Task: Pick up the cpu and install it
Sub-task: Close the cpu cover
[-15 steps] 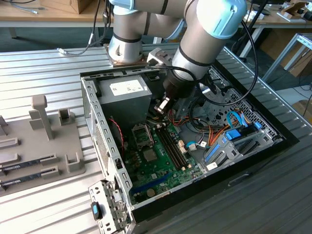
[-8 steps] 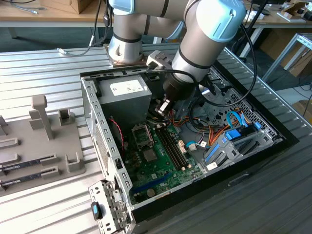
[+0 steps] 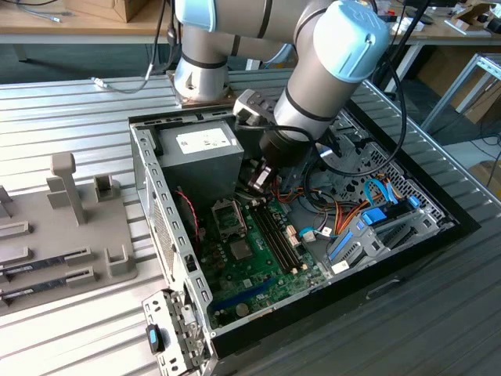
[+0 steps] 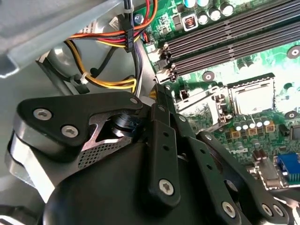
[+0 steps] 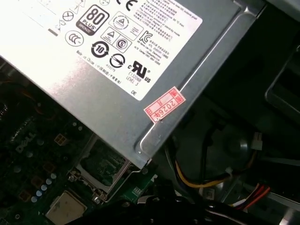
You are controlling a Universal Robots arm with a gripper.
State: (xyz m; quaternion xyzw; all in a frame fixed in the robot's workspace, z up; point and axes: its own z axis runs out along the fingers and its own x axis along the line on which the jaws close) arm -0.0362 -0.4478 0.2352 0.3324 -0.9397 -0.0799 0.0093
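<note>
Hand [image 3: 262, 182]: pressed together, pinching what looks to be the cpu, low inside the open case.
Cpu [image 3: 259, 175]: small pale flat piece at the hand's tip, held above the board and not in the socket.
Socket [image 5: 101, 164]: on the green board [image 3: 258, 270], near the hand, by the power supply's corner.
Power supply [image 3: 203, 149]: grey box just beside the hand.
Memory slots [image 4: 225, 42]: long, dark, alongside the socket.
Case [image 3: 156, 207]: rests on the ribbed desk [image 3: 78, 110].
Tray [image 3: 47, 227]: grey, on the exterior view's left.

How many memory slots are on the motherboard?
4 memory slots, parallel in one bank on the motherboard, beside the processor socket; none seems hidden.
</note>
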